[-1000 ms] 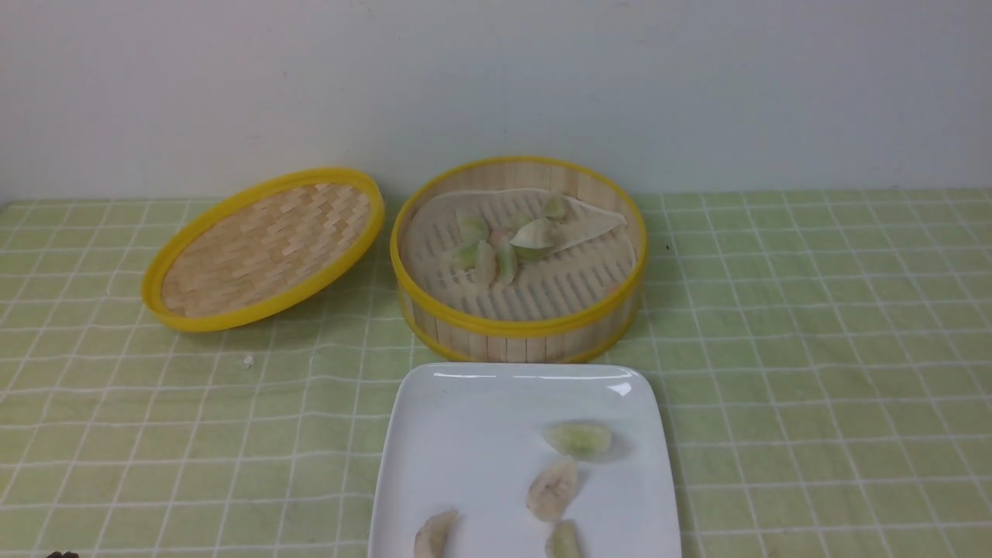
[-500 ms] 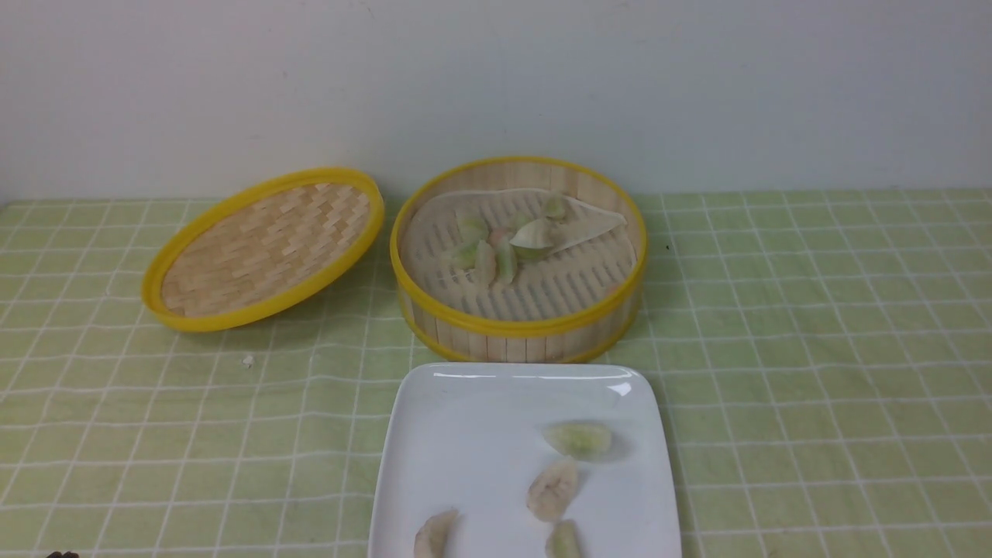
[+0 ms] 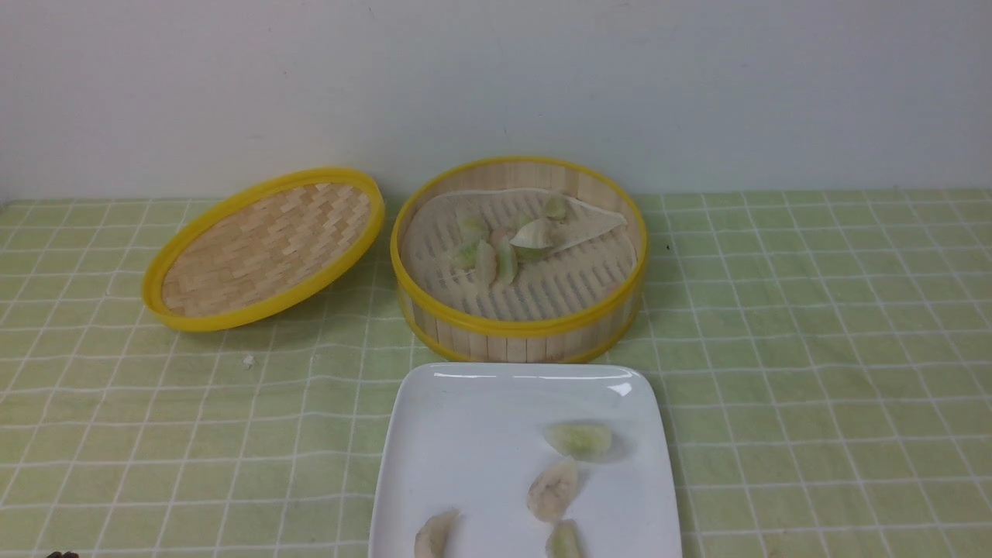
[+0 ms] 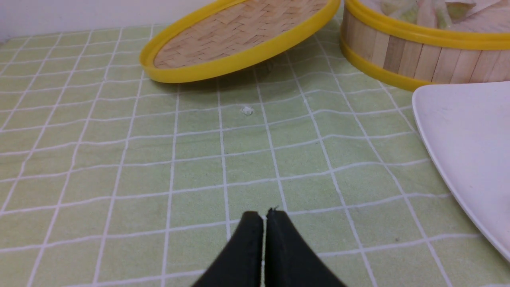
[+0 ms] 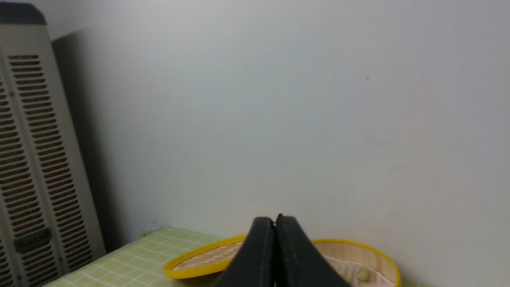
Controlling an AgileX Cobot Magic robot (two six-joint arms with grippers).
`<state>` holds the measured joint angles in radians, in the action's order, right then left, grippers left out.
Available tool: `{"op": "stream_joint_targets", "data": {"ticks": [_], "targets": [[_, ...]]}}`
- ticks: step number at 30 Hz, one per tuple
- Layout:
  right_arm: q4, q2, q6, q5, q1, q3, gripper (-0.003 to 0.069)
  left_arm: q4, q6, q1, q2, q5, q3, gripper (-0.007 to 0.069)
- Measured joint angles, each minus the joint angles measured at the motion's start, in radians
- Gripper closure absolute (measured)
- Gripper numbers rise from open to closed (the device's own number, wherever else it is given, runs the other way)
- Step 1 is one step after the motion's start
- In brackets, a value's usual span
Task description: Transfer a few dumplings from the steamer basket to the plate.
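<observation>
Four dumplings (image 3: 577, 439) lie on the white plate (image 3: 465, 457) in the front view, more clustered in the steamer basket (image 3: 518, 324) just behind it; the lid (image 3: 263, 248) leans beside the basket on the worktop (image 3: 814, 349). Left wrist view: the left gripper (image 4: 265, 217) has fingers pressed together, empty, above the cloth. Right wrist view: the right gripper (image 5: 275, 223), fingers pressed together, faces the wall (image 5: 279, 99).

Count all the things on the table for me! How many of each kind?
dumplings on the plate: 4 (first at)
dumplings in the steamer basket: a huddled pile, too bunched to count
steamer basket: 1
lid: 1
plate: 1
Total: 7 things, plus the basket's pile.
</observation>
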<state>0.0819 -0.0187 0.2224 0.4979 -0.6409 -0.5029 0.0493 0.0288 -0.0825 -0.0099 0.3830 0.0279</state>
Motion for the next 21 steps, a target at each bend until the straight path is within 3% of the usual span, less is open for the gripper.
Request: {"op": "stream_joint_targets", "data": {"ticks": [4,10,12,16,21], "targets": [[-0.082,0.0,-0.141,-0.077,0.0,0.056,0.0673,0.0,0.0,0.0,0.0,0.0,0.0,0.0631],[-0.082,0.0,-0.179,-0.11,0.037,0.132,0.0673,0.0,0.0,0.0,0.0,0.0,0.0,0.0631],[-0.082,0.0,-0.18,-0.112,0.096,0.166,0.0673,0.0,0.0,0.0,0.0,0.0,0.0,0.0631],[-0.075,0.0,-0.181,-0.113,0.354,0.293,0.0673,0.0,0.0,0.0,0.0,0.0,0.0,0.0631],[-0.06,0.0,-0.181,-0.112,0.569,0.459,0.0673,0.0,0.0,0.0,0.0,0.0,0.0,0.0631]]}}
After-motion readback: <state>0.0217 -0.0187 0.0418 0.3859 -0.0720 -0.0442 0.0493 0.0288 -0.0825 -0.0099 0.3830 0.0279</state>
